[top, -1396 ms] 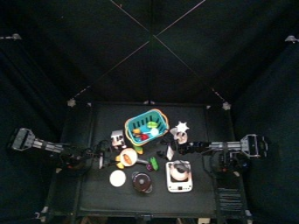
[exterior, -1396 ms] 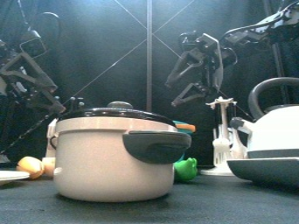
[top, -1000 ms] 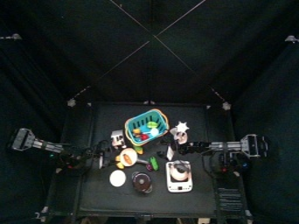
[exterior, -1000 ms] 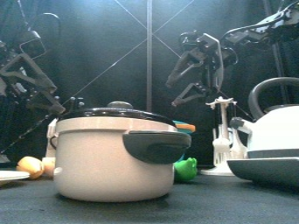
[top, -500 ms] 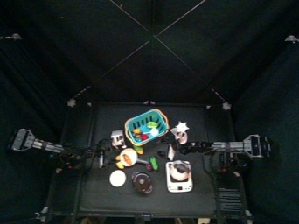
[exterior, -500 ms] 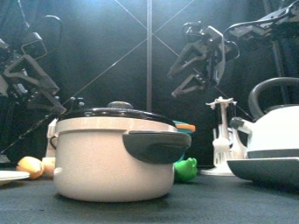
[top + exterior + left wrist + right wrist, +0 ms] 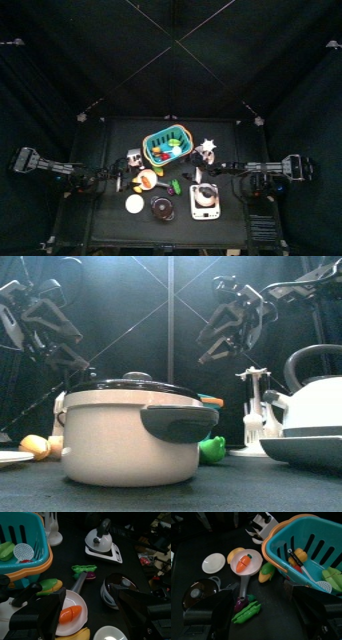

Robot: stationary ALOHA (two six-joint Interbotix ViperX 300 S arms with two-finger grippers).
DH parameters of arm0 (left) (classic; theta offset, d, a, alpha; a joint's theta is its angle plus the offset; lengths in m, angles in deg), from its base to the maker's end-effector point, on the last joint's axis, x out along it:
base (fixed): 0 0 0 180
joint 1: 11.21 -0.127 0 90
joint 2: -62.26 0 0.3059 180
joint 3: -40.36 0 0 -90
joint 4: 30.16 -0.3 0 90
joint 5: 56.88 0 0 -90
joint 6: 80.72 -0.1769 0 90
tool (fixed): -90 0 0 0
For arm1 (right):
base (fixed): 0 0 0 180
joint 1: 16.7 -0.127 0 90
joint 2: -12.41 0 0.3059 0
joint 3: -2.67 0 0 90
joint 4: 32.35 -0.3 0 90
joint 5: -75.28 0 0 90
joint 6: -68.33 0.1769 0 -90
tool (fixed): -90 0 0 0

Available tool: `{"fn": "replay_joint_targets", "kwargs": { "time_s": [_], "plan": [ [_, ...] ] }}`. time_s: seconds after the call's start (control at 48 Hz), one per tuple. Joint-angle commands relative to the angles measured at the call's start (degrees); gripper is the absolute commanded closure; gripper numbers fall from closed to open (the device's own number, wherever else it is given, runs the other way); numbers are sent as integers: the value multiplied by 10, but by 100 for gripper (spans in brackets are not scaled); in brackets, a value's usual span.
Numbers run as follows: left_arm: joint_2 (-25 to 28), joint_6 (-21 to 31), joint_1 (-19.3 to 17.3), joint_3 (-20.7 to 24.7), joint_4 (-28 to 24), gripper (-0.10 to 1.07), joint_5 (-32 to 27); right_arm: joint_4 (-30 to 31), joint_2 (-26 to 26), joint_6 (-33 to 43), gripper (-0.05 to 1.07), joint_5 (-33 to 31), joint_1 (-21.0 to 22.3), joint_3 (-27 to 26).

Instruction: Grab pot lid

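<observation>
The pot lid (image 7: 130, 384) is dark with a small knob and rests on the cream pot (image 7: 127, 441), which stands near the table's front edge (image 7: 163, 208). My left gripper (image 7: 56, 328) hangs high at the left, well above and behind the pot. In the left wrist view its jaws stand open and empty (image 7: 83, 607), with the lidded pot (image 7: 115, 591) beyond them. My right gripper (image 7: 235, 318) hangs high on the right. Its wrist view shows it open too (image 7: 261, 599), with the lidded pot off to one side.
A white kettle (image 7: 314, 396) on its tray stands right of the pot. Behind it are a teal basket (image 7: 166, 146) of toy food, a frying pan with a carrot (image 7: 67, 612), a small white plate (image 7: 214, 562), green toy vegetables (image 7: 246, 611) and a white utensil stand (image 7: 251, 406).
Both arms have risen in the front view: the left gripper has moved up at the left, the right gripper up and slightly right. The pot and lid have not moved.
</observation>
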Motion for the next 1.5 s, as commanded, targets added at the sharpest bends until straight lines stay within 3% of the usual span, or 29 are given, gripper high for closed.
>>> {"fn": "replay_joint_targets", "kwargs": {
  "time_s": [0.0, 0.125, 0.542, 0.812, 1.125, 1.312, 1.479],
  "plan": [
    [0, -1, -11, 26, -20, -4, -18, -1, 3, 0, 2, 2, -2, -7],
    [0, 1, -11, 25, -41, -4, -18, -1, 15, 1, 2, 1, -2, -9],
    [2, 2, 5, 20, -40, -4, -18, -1, 18, 0, 2, 1, -2, -11],
    [30, -2, 59, 24, -56, -4, 7, -1, 18, 1, 2, 1, -2, -11],
    [153, -4, 133, 54, -127, -4, 117, -2, 18, 2, 2, 2, -1, -8],
    [238, 0, 149, 93, -208, -4, 163, -14, 18, 2, 2, 1, -1, -7],
    [301, -4, 148, 142, -239, -4, 175, -26, 18, 1, 2, 1, 1, 1]
  ]
}}
